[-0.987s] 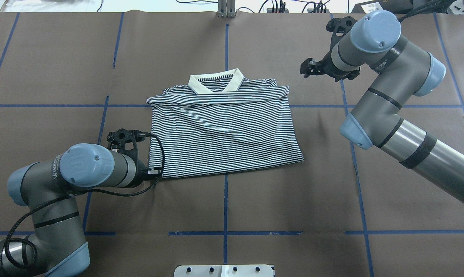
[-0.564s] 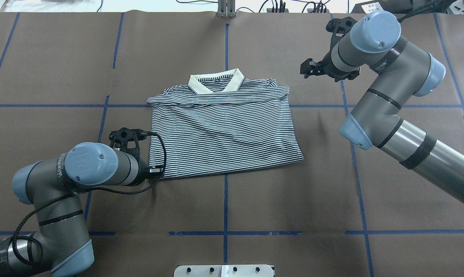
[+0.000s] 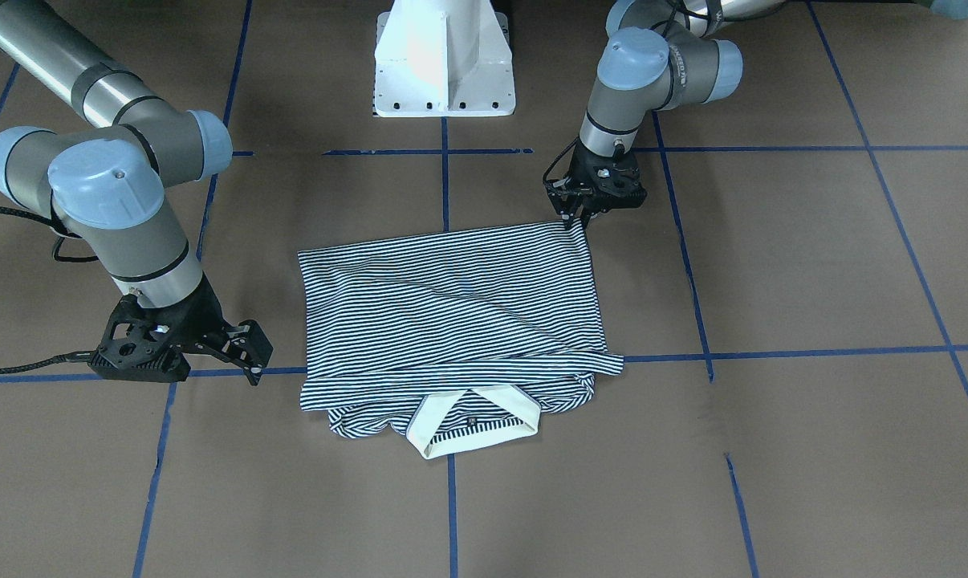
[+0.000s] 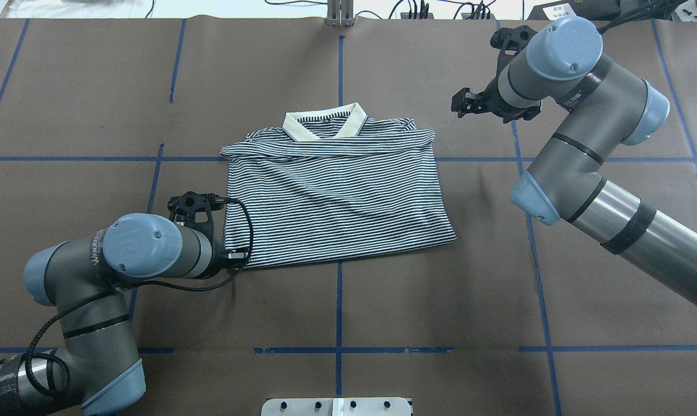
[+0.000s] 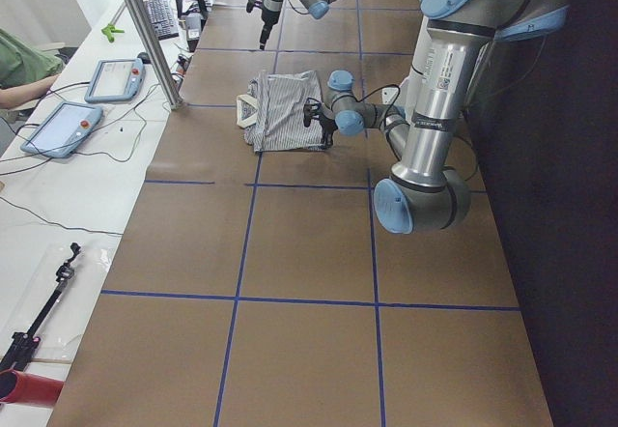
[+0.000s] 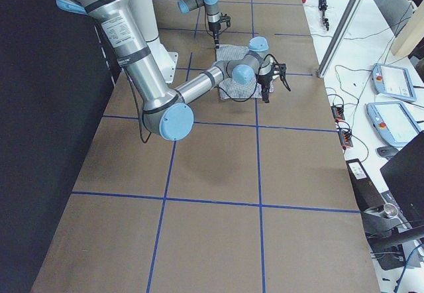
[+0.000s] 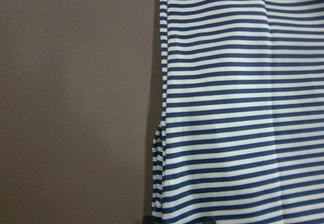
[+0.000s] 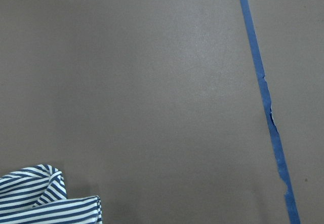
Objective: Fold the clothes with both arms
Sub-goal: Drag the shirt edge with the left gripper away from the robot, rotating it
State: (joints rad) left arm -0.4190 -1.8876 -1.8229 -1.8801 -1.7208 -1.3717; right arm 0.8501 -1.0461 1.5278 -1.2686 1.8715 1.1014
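Observation:
The striped polo shirt point(image 4: 337, 202) lies folded into a rough rectangle at the table's middle, its cream collar point(image 4: 325, 122) on the far side. My left gripper point(image 4: 234, 255) is low at the shirt's near-left hem corner, and the front view shows the left gripper point(image 3: 576, 221) with its fingers slightly apart right at that corner. The left wrist view shows the shirt's point(image 7: 228, 107) side edge lying flat on the brown table. My right gripper point(image 4: 461, 103) hangs open and empty beyond the shirt's far-right corner, clear of the cloth. A bit of the shirt point(image 8: 45, 198) shows in the right wrist view.
The brown table cover point(image 4: 441, 300) carries a grid of blue tape lines point(image 4: 339, 346). The white pedestal base point(image 3: 444, 64) stands on the robot's side. Teach pendants point(image 5: 68, 128) and a person's arm point(image 5: 19, 70) are on the side bench beyond the far edge.
The left arm has shifted a little to the right, its gripper still at the shirt's near-left corner. The right arm and the shirt have not moved.

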